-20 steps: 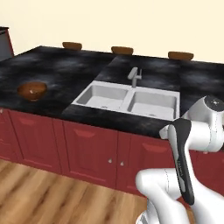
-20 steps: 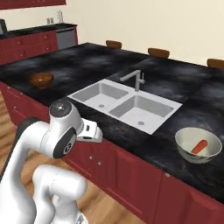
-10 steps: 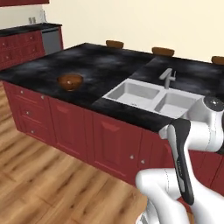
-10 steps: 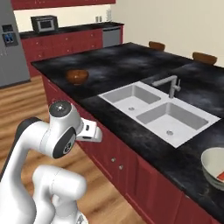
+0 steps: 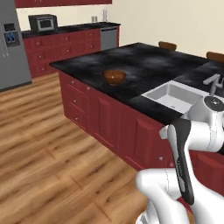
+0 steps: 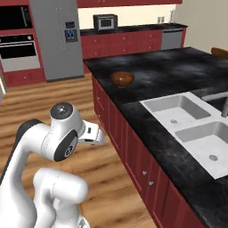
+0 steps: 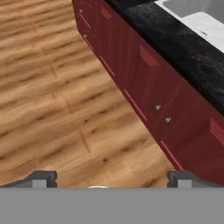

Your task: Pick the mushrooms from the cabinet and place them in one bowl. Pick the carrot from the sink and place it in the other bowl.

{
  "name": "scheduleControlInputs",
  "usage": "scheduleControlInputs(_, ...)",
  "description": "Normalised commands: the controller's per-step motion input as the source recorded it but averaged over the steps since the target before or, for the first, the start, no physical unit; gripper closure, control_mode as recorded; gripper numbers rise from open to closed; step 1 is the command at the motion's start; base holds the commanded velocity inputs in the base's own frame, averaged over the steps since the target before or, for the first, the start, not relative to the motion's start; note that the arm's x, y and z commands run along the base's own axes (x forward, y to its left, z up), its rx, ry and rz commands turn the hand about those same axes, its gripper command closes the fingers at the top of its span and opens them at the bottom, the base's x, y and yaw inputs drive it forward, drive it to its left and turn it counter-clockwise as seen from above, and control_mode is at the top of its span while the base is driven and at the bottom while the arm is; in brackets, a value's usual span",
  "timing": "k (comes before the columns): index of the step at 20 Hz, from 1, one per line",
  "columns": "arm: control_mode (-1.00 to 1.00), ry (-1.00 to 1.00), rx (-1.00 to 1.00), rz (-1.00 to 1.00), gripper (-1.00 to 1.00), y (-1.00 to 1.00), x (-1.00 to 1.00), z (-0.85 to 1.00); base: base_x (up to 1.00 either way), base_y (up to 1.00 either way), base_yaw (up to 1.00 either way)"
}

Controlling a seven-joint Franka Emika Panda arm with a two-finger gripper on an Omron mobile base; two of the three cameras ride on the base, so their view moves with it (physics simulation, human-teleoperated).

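Item: one reddish-brown bowl (image 5: 114, 77), upright on the black island counter (image 5: 144, 65), rim up, no long axis to tell. One double-basin sink (image 6: 191, 124), two basins, set in the same counter, well apart from the bowl. Around: one microwave (image 6: 105, 21), one fridge (image 6: 53, 40). My pincer (image 7: 112, 179): released, fingers wide, nothing held, over the wood floor (image 7: 52, 105) beside red cabinet doors (image 7: 148, 83).

The glossy reddish-brown bowl (image 5: 114, 77) stands upright on the black speckled table (image 5: 144, 65), near its front edge and well apart from the sink; from the right base camera it shows round and open-topped, its inside dark (image 6: 122, 79). The pale grey-white double-basin sink (image 6: 191, 124) is set into the same table, its two basins side by side, each with a small drain at the bottom.
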Motion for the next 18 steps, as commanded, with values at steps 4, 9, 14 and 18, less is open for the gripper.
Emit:
scheduleControlInputs(4, 1.0, 0.0, 0.0, 0.0, -1.0, 0.0, 0.0, 0.0, -0.03, 0.0, 0.5)
scheduleControlInputs(9, 1.0, 0.0, 0.0, 0.0, -1.0, 0.0, 0.0, 0.0, -0.03, 0.0, 0.5)
scheduleControlInputs(14, 1.0, 0.0, 0.0, 0.0, -1.0, 0.0, 0.0, 0.0, -0.01, -0.04, 0.21)
scheduleControlInputs(18, 1.0, 0.0, 0.0, 0.0, -1.0, 0.0, 0.0, 0.0, 0.0, -0.01, 0.11)
